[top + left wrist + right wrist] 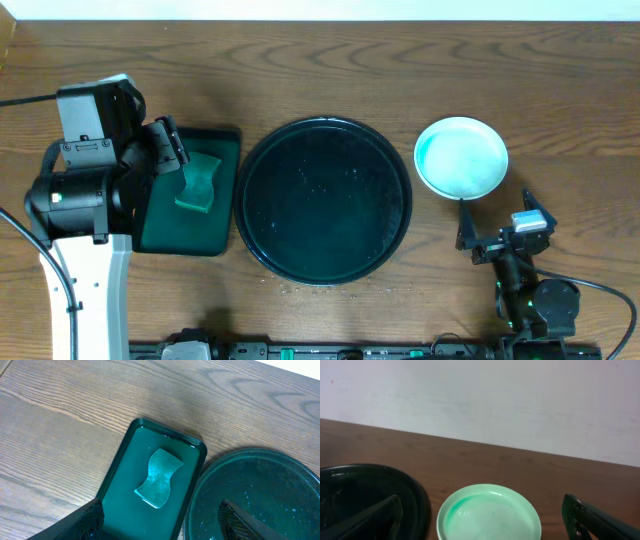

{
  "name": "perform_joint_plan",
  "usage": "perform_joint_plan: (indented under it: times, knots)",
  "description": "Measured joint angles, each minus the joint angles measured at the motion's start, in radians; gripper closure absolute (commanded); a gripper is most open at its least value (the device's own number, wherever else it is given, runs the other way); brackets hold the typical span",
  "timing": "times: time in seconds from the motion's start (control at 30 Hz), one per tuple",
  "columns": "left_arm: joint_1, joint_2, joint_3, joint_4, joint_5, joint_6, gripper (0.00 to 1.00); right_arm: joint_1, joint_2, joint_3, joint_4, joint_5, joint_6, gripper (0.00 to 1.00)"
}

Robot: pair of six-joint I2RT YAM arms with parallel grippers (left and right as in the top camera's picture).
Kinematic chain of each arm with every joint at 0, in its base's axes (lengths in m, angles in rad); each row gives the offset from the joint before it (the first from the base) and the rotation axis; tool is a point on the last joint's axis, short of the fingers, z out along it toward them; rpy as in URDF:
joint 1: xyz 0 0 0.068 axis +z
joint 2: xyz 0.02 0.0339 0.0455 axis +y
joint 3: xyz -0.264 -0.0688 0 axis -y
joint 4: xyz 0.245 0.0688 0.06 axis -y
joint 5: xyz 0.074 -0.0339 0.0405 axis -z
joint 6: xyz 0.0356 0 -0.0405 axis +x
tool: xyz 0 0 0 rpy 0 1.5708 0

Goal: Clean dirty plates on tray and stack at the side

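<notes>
Judging by layout, stacking is taken as finished or nearly so.
Left gripper (161, 507): spread wide, empty, above soft waisted sponge (159, 477) in green rectangular sponge tray (125, 467).
Tray (325, 200): round, black, glossy, droplet-speckled, bare.
Plates (461, 157): smooth pale turquoise, shallow-rimmed, set right of it; count indiscernible.
Right gripper (496, 215): spread wide, empty, just beside; only withdrawal is called for.

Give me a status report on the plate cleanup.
Left gripper open by the sponge. Right gripper open near the plate. Tray empty; plate beside it, looks clean. Nothing in the way.
</notes>
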Motion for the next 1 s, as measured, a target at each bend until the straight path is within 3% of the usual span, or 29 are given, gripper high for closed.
perform_joint_plan:
  times: [0.2, 1.0]
  knots:
    - [0.000, 0.000, 0.000, 0.000, 0.000, 0.000, 0.26, -0.007, -0.097, -0.048, -0.117, 0.000, -0.002, 0.01]
    - [0.000, 0.000, 0.000, 0.000, 0.000, 0.000, 0.26, -0.007, -0.111, -0.048, -0.117, 0.003, -0.001, 0.01]
